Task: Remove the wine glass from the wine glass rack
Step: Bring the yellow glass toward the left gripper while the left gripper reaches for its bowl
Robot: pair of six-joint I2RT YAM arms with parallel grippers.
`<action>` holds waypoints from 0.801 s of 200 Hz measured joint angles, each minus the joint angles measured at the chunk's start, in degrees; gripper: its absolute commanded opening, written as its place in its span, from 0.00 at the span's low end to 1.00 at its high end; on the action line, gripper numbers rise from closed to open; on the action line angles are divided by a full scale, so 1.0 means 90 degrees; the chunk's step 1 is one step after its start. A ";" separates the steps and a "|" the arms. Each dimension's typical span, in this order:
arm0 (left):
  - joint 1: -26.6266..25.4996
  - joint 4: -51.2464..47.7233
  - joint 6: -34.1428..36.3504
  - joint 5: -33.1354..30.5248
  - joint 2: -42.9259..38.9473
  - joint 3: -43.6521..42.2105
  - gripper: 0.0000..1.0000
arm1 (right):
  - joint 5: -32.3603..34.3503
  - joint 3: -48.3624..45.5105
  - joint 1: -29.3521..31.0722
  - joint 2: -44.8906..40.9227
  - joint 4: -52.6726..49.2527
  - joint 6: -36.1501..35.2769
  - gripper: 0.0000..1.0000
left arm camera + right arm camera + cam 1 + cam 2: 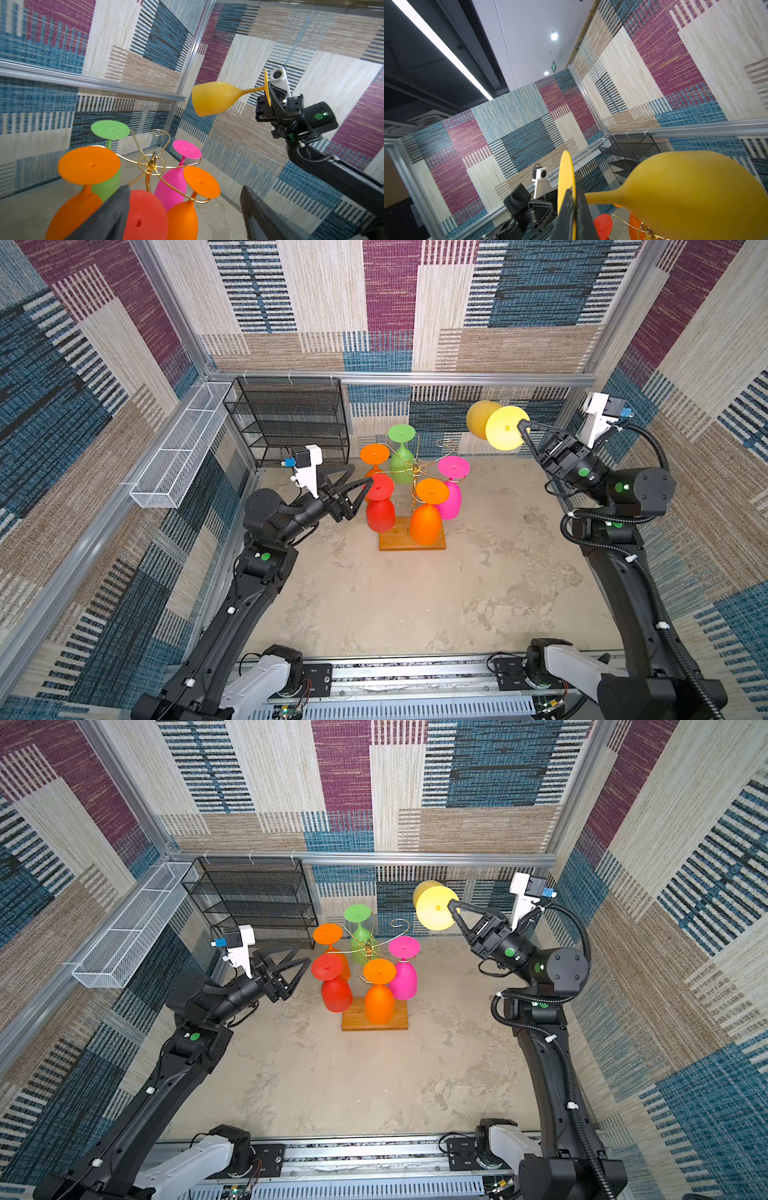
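Observation:
The wine glass rack [412, 544], a gold pole with curled arms on a wood base, stands mid-table in both top views [374, 1022]. A green, a pink, a red [380, 514] and two orange glasses hang on it upside down. My right gripper [523, 427] is shut on the foot rim of a yellow wine glass [482, 419], holding it sideways in the air, up and to the right of the rack [695, 191]. My left gripper [362, 474] is open beside the red glass's foot [145, 216], one finger [116, 205] at its rim.
A black mesh shelf unit [291, 418] stands at the back left against the wall. A long white wire basket [183, 448] hangs along the left wall. One curled rack arm [446, 443] at the back right holds nothing. Patterned walls enclose the table on three sides.

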 measured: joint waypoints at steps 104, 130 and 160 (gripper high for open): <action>-0.0180 0.1141 -0.0189 0.0988 0.1122 0.0517 0.86 | 0.0005 -0.0406 0.1683 0.1171 0.4337 0.2535 0.00; -0.0192 0.1406 -0.0194 0.1141 0.1292 0.0588 0.86 | 0.0100 -0.0452 0.1848 0.1528 0.4653 0.3096 0.00; -0.0192 0.1598 -0.0245 0.1324 0.1486 0.0741 0.86 | 0.0236 -0.0457 0.1977 0.1787 0.4668 0.3502 0.00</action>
